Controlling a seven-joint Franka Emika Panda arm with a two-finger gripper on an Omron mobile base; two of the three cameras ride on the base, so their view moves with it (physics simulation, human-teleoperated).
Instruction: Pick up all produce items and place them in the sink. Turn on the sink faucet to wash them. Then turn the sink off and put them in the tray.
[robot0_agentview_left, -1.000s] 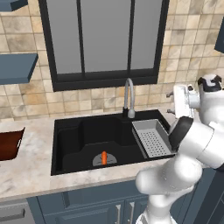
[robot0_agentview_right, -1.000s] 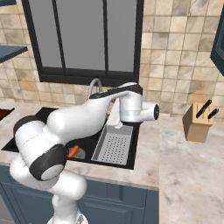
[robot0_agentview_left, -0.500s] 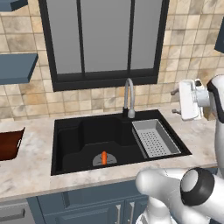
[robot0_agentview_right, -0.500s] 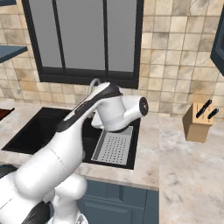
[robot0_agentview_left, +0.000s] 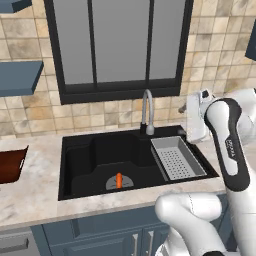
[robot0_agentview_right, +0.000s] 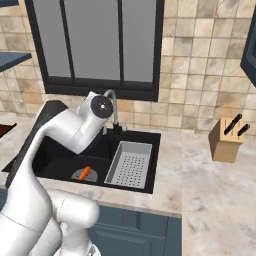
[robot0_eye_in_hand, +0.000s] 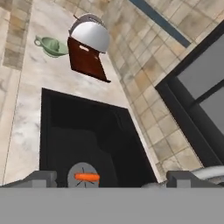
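Carrot (robot0_agentview_left: 119, 180) was lying on the round grey drain disc (robot0_agentview_left: 119, 183) at the bottom of the black sink (robot0_agentview_left: 80, 165), toward the basin's 6 o'clock edge in the left base view, with bare black floor all round it and nothing touching it. Going left to right in that view: the reddish-brown tray (robot0_agentview_left: 10, 165) sat at 9 o'clock on the marble counter (robot0_agentview_left: 35, 200), well apart from the sink, with open counter between them. Past the basin's middle, the silver faucet (robot0_agentview_left: 147, 111) stood at the back rim, about 12 o'clock from the carrot. Just right of that, the grey perforated drainer basket (robot0_agentview_left: 177, 157) filled the sink's right end. Farthest right, the white arm rose high over the counter's 3 o'clock side, forearm roughly upright, hand up level with the faucet. In the hand view the gripper (robot0_eye_in_hand: 112, 178) had its fingertips (robot0_eye_in_hand: 41, 178) spread wide apart, empty, looking down on the carrot from well above.
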